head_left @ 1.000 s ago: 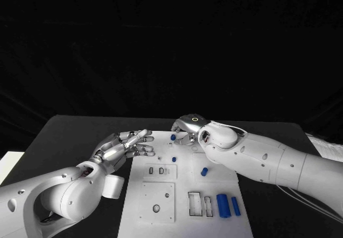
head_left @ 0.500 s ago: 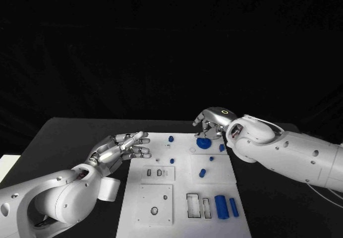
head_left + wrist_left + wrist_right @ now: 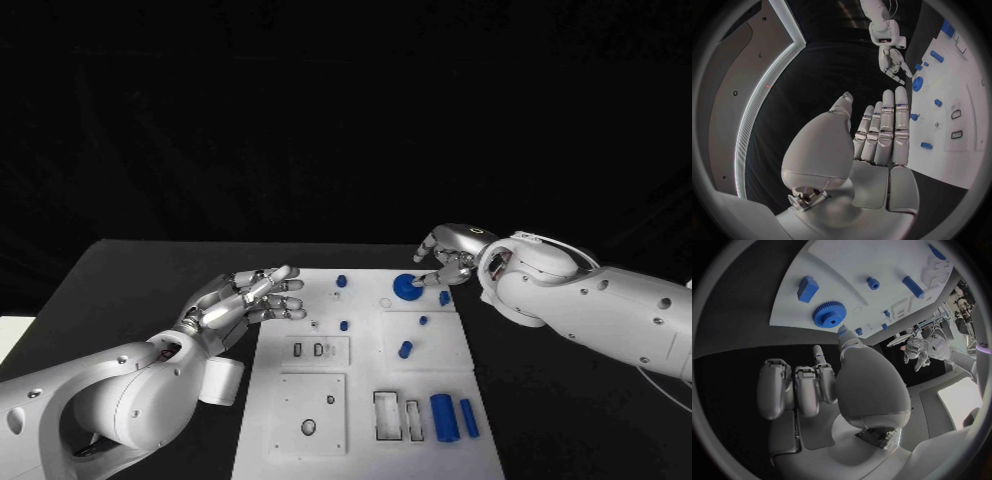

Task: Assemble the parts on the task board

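White task board mid-table, blue gear lying at its far edge, right hand just beside the gear, fingers curled, holding nothing, left hand at the board's left edge, fingers straight, empty, two blue cylinders by the board's near slots.

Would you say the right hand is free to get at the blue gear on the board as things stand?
Probably yes. The right hand hangs beside the gear with nothing in it, and nothing lies between them. The left hand is off at the board's other side.
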You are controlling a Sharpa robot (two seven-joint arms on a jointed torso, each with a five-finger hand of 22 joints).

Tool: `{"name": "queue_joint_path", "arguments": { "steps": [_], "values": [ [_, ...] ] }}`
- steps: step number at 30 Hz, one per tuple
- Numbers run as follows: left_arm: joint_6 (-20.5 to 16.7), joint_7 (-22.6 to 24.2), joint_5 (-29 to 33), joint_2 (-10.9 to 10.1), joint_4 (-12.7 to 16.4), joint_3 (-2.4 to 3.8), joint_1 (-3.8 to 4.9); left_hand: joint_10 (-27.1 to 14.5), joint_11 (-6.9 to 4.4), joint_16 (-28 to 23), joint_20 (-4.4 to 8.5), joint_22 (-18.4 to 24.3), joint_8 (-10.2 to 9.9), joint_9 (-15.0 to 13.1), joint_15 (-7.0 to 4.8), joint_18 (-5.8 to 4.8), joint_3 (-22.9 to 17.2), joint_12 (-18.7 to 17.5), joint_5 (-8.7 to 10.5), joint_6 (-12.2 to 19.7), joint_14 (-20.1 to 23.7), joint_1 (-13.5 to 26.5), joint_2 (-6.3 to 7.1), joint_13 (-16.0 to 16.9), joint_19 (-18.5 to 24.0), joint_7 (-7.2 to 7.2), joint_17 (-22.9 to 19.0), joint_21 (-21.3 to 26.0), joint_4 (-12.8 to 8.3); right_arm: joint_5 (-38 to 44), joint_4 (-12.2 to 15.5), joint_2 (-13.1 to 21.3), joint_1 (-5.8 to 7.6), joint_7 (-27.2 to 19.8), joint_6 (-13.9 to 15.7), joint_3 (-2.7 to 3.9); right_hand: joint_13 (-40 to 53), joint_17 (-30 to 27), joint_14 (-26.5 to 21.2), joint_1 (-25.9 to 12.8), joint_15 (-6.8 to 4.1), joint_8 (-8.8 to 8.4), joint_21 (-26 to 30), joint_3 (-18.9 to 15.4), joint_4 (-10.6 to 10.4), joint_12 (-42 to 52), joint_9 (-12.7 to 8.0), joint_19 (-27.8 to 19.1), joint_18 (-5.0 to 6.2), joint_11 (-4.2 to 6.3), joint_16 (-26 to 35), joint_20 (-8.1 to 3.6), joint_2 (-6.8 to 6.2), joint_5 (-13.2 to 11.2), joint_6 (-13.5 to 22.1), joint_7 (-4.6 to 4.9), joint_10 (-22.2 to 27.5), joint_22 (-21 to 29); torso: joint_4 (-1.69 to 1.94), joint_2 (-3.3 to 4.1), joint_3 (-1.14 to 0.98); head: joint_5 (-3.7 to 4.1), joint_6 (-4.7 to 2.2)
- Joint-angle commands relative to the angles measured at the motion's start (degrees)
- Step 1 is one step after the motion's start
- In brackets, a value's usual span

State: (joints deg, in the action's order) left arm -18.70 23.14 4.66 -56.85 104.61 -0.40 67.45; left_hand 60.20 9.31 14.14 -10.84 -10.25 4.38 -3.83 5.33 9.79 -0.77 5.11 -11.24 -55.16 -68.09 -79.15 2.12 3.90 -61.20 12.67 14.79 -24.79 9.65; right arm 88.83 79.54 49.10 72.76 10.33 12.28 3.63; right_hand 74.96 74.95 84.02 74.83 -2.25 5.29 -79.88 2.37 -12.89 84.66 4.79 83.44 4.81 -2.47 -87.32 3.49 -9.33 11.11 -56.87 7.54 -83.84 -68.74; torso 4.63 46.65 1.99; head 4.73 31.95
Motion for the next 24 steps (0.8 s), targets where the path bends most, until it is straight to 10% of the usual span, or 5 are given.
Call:
{"name": "queue_joint_path", "arguments": {
  "steps": [1, 24],
  "values": [
    [1.23, 0.25, 0.37, 0.21, 0.0, 0.04, 0.05, -0.33, 0.02, -0.2, -0.11, 0.06, -0.27, 0.05, 0.03, 0.49, 0.04, -0.25, 0.37, 0.05, 0.28, -0.07, -0.31, -0.06, 0.12, 0.35, 0.08, -0.13, -0.28, 0.71, -0.25, -0.51, -0.02, 0.92, -4.63, 0.02, 11.81, 8.99, 4.83, 0.91, 0.41, 0.38, -0.48, -0.19, -0.44, 2.07, 0.11, 0.38, -0.88, -0.12, -0.42, 0.28, 0.11, -0.1, 0.06, 0.03, -4.45, -0.67, 0.07, 0.02, -0.04, 0.25, 0.13],
    [1.22, 0.21, 0.39, 0.38, -0.23, 0.03, 0.04, -0.32, 0.03, -0.23, -0.12, 0.07, -0.27, 0.04, 0.04, 0.49, 0.02, -0.25, 0.36, 0.04, 0.31, -0.07, -0.36, -0.06, 0.14, 0.35, 0.09, -0.12, -0.29, 3.35, -2.49, -3.16, -1.12, 0.09, -5.93, -0.01, 14.84, 11.34, 5.25, 3.49, 0.49, 1.3, -1.9, 0.78, 0.89, 5.13, 0.36, 1.02, -1.32, -0.12, -1.34, 0.42, 1.9, 0.06, -0.88, -0.01, -6.04, -3.2, 0.09, 0.03, 0.05, 0.11, 0.67]
  ]
}}
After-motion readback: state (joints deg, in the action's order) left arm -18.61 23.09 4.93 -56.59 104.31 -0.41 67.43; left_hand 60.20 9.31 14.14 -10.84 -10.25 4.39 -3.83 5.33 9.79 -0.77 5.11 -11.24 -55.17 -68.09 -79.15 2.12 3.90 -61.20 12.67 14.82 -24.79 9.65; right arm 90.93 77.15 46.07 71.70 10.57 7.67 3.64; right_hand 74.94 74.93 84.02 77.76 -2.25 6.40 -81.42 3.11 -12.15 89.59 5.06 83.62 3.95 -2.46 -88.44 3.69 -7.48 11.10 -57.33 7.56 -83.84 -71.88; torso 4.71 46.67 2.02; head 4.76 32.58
